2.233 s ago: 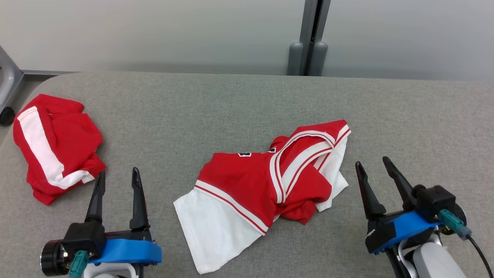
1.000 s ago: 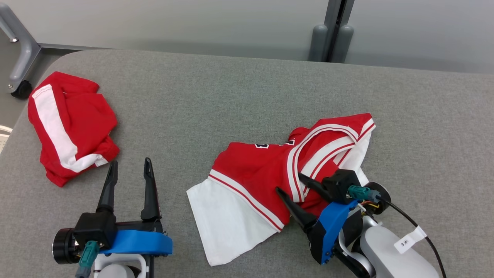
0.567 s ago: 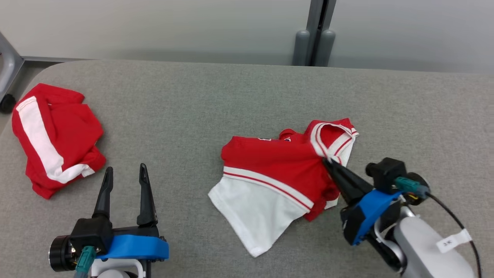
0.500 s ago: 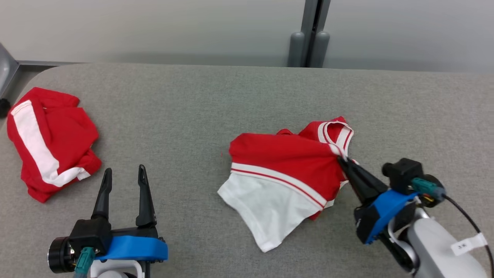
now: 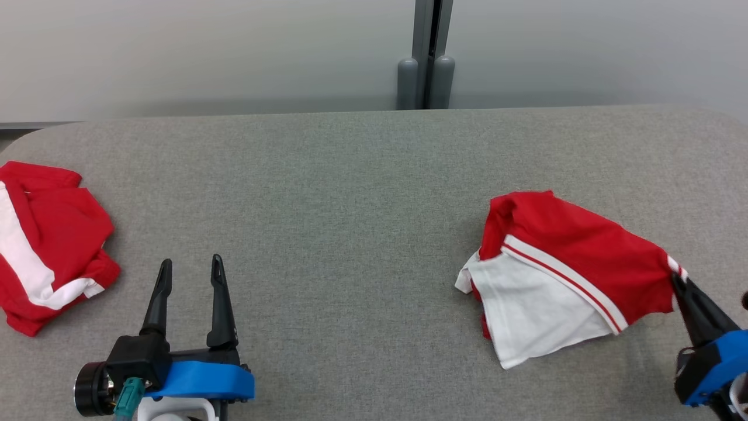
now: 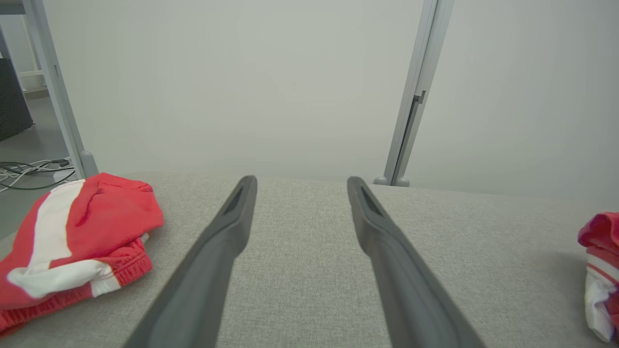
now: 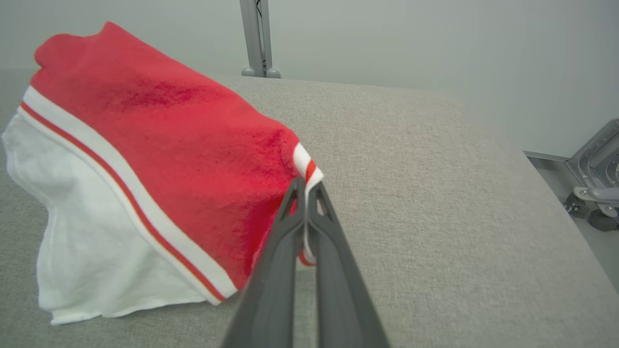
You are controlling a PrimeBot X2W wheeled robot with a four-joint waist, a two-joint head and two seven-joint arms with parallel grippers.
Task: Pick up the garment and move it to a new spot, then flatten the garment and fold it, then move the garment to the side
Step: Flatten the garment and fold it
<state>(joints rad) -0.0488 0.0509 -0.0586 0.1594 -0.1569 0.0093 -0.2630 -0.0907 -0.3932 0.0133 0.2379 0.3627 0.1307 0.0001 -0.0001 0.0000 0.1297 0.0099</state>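
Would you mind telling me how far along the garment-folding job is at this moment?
Done: the right gripper is shut on the striped edge of the crumpled red and white jersey. In hand: the move to a new spot, with that edge raised and the white part on the grey fabric table. Still to do: flattening, folding, setting aside. The left gripper is open, holding nothing.

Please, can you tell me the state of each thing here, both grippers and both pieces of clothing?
left gripper: open, holding nothing, above the table.
right gripper: shut on the striped edge of the jersey.
jersey: crumpled, not flattened, pinched edge raised, white part resting on the table.
red garment: crumpled, lying at the table's left end, apart from both grippers.
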